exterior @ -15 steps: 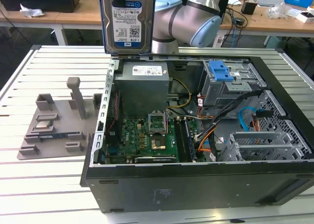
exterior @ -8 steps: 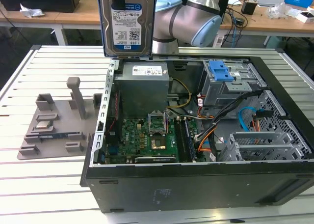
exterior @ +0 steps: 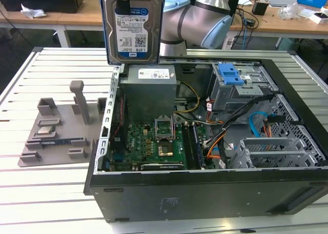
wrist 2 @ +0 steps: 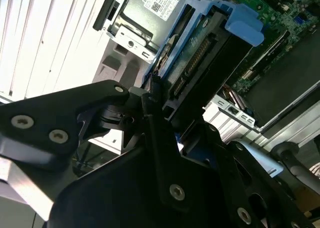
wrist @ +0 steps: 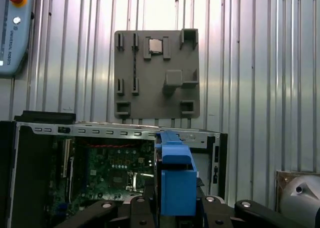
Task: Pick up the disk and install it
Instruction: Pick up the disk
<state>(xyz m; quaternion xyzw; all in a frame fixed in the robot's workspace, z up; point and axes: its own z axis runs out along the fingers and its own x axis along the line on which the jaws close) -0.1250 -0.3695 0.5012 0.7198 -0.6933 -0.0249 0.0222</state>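
the disk (exterior: 134, 28) is held upright in the upper middle of the exterior view, label outward, clear above the open computer case (exterior: 205, 188) on the bench (exterior: 46, 198). the pincer (exterior: 122, 2) is clamped on its top edge; in the second wrist view the black fingers (wrist 2: 150, 113) appear closed against its end. the pick-up is judged done, the install not yet. square alignment with the drive cage (exterior: 237, 93), at the case's lower right, is judged to be called for.

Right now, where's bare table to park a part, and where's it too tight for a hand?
Bare slats on the exterior view's left: the table camera-side of the grey fixture plate, and the strip beyond it. Crowded: inside the case, cables packed between motherboard and drive cage.
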